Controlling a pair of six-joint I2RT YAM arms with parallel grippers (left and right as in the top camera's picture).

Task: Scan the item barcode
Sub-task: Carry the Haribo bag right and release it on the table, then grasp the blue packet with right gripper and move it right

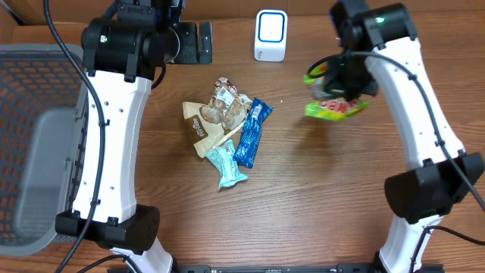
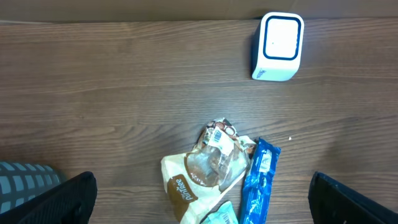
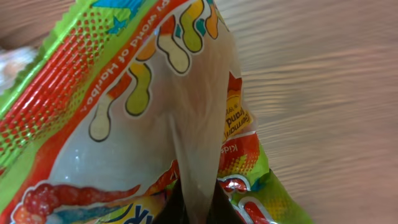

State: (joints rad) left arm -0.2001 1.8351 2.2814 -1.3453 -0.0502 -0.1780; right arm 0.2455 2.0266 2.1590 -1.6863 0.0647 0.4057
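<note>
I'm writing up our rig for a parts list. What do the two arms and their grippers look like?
Both the left arm and right arm have smooth white shell links joined by bulky, rounded black joints. A black cable runs along each, and a small green light glows near each wrist. The left gripper's fingers are black.

Place: a robot test station laid out like a shop checkout.
Surface: a brown wood-grain bench (image 1: 318, 197) carrying goods and gear.
Scanner: a small white scanner box with a blue-rimmed window (image 1: 270, 35), standing near the far edge.
Goods: a loose pile of sealed snack packets (image 1: 227, 129) in beige, teal and blue.
Basket: a grey plastic basket (image 1: 30, 76) at the left edge.
Machines: two white jointed robot arms (image 1: 114, 144) with black cables, based at the near edge.
</note>
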